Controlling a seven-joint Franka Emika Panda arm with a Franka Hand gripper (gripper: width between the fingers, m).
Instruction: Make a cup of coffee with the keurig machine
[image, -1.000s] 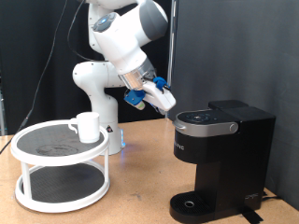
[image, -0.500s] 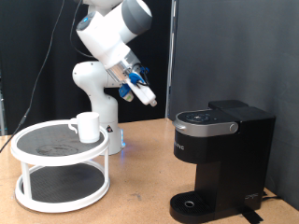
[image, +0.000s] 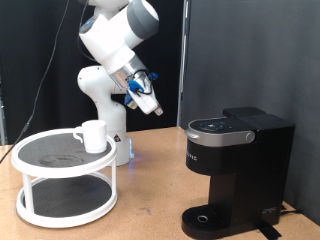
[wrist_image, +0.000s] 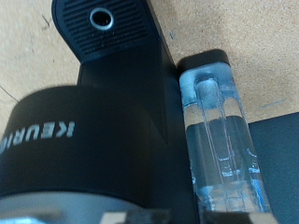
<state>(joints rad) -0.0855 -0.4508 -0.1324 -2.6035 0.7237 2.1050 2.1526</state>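
Note:
The black keurig machine (image: 236, 165) stands at the exterior view's right with its lid down. The wrist view looks down on the keurig machine (wrist_image: 103, 112), its round drip base (wrist_image: 101, 21) and its clear water tank (wrist_image: 220, 140). The white cup (image: 93, 135) stands on the top tier of a white round two-tier stand (image: 30, 208) at the exterior view's left. My gripper (image: 154, 107) hangs in the air above and to the left of the machine, well apart from it and from the cup. Nothing shows between its fingers, whose blurred tips show at the wrist view's bottom edge.
The robot's white base (image: 100, 95) stands behind the stand. A black curtain (image: 250, 50) closes the back. The drip base (image: 205, 218) has nothing on it. Bare wooden table (image: 150, 200) lies between the stand and the machine.
My gripper has drawn back from just beside the machine's lid, up and towards the exterior view's left. The cup and the machine have not moved.

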